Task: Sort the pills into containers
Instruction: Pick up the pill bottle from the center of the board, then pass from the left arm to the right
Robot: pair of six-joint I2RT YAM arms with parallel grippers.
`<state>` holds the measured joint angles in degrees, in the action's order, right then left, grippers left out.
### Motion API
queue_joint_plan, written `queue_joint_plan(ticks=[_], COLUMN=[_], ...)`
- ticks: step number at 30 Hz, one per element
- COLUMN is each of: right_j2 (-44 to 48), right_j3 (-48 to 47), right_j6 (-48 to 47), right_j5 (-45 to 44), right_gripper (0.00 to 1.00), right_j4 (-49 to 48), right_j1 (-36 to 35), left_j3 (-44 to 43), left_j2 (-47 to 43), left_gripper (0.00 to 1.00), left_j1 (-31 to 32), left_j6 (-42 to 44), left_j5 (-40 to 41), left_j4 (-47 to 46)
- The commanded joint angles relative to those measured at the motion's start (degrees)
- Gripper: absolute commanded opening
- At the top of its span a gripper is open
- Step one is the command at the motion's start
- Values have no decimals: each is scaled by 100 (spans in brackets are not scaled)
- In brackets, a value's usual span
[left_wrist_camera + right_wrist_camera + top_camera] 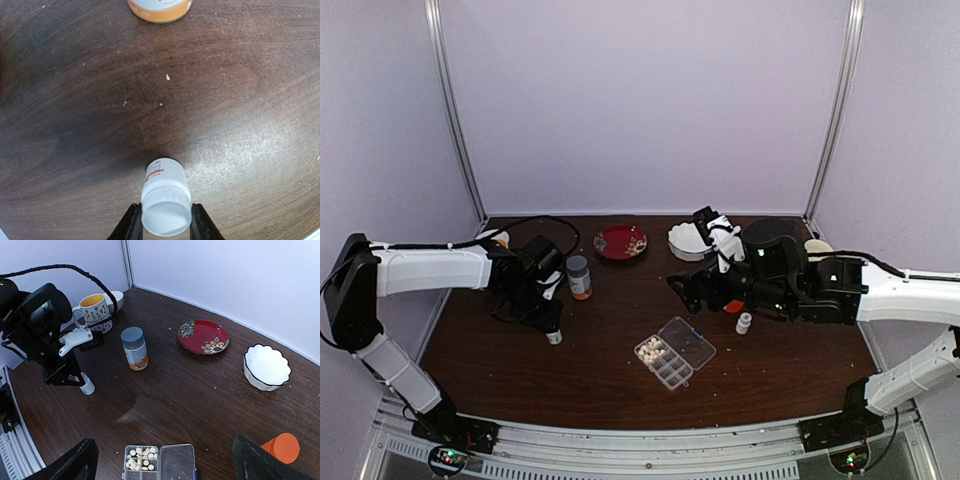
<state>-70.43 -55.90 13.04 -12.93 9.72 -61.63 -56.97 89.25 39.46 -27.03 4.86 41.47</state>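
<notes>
Currently clamping small white bottle point(166, 200) in left gripper point(166, 223), on table point(75, 100); holding nothing in right gripper point(167, 462), spread wide.

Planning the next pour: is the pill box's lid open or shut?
Open: the lid lies folded back flat beside the pill box, and pills show uncovered in the cells at one end.

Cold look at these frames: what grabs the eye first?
The left hand grips a small white bottle at the left of the table. Mid-table near the front lies an open pill box, with white pills in the cells at one end. A red flowered plate stands out at the back.
</notes>
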Motion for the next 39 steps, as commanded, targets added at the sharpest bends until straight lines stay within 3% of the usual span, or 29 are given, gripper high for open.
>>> queue_joint_plan(ticks=[1, 8, 12, 17, 23, 29, 30, 34, 39], right_j2=[56, 159, 510, 761, 891, 1118, 1213, 1433, 1043], right_j3=[18, 196, 713, 834, 833, 764, 826, 996, 630], right_j6=[-29, 79, -261, -352, -352, 199, 218, -12, -95], right_j5=[-140, -310, 210, 596, 1102, 359, 321, 1234, 2800], right_gripper=[97, 98, 99, 100, 100, 94, 97, 100, 100], right_j4=[31, -274, -1177, -1345, -1777, -1809, -1843, -2152, -2001], right_j1=[28, 28, 19, 23, 19, 28, 28, 34, 28], left_j3=[-107, -134, -363, -580, -728, -789, -789, -779, -843], left_j2=[-28, -657, -1124, -1616, -2022, -2309, -2340, -2421, -2366], left_gripper=[20, 15, 13, 7, 0, 0, 0, 0, 0], left_j1=[82, 96, 105, 146, 423, 621, 631, 687, 815], left_j6=[-11, 155, 193, 82, -259, -321, -325, -400, -520], left_j5=[53, -1490, -2391, -3563, -4276, -4437, -4473, -4658, -4864], left_j4=[-36, -689, -913, -1377, -2213, -2668, -2718, -2995, -3298])
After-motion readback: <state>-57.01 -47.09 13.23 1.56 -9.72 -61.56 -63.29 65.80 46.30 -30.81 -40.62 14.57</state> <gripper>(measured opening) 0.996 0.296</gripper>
